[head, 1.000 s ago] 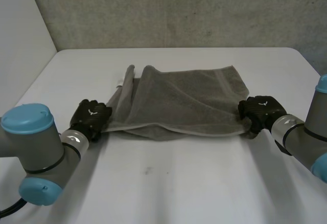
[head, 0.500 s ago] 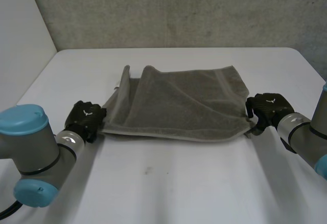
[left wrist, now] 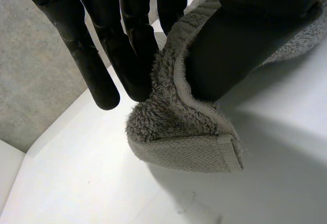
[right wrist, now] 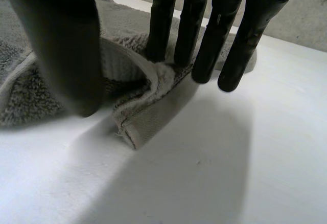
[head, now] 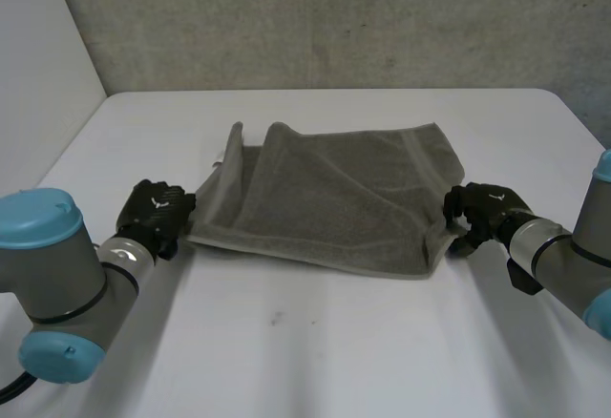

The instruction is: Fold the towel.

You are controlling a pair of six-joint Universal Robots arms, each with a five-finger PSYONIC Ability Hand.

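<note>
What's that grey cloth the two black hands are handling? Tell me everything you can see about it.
It is a grey terry towel, fluffy, with a flat woven band along its hemmed edges. It lies on the white table, already doubled over, with a raised fold standing up at its far left part. The left hand pinches its near left corner between thumb and fingers; the right hand is still half open around the near right corner.

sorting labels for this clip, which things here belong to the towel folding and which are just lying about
Belongs to the job: grey towel; left hand, pinching its near left corner; right hand, still half open around its near right corner.
Just there: white table under it; grey wall behind.
</note>
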